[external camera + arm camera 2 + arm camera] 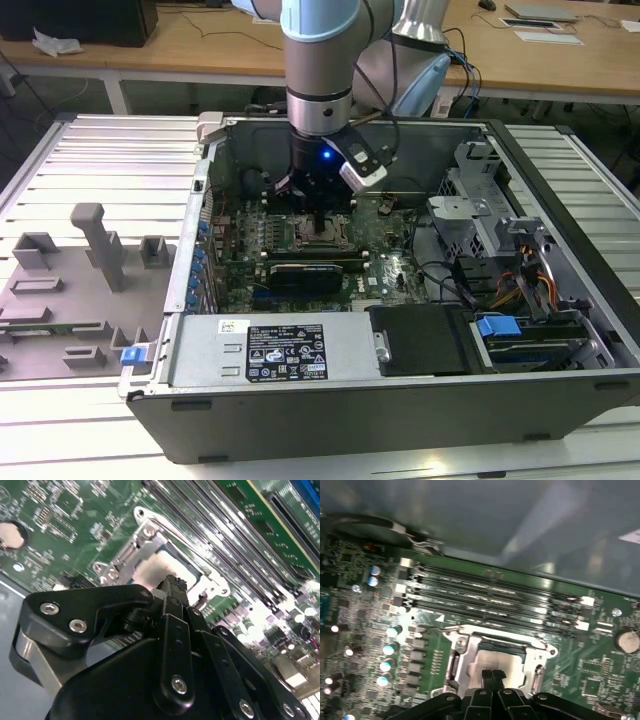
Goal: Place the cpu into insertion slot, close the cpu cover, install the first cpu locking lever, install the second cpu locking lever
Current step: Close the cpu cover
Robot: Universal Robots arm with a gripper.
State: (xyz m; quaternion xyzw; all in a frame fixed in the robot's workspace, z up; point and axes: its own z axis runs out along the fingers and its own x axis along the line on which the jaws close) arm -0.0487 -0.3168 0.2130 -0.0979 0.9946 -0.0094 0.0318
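Inside the open computer case [400,425], mid-motherboard [600,667], the gripper [492,674] hung pinched narrow and empty over the cpu [493,659], apparently seated in the insertion slot [495,639] under the cpu cover [465,652], likely placed to press.

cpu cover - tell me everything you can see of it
The cpu cover is a thin silvery metal frame with a large square window showing a pale shiny square. It appears to lie flat on the insertion slot on the green motherboard, a wire lever along one edge. The tool hovers over its window; contact unclear.
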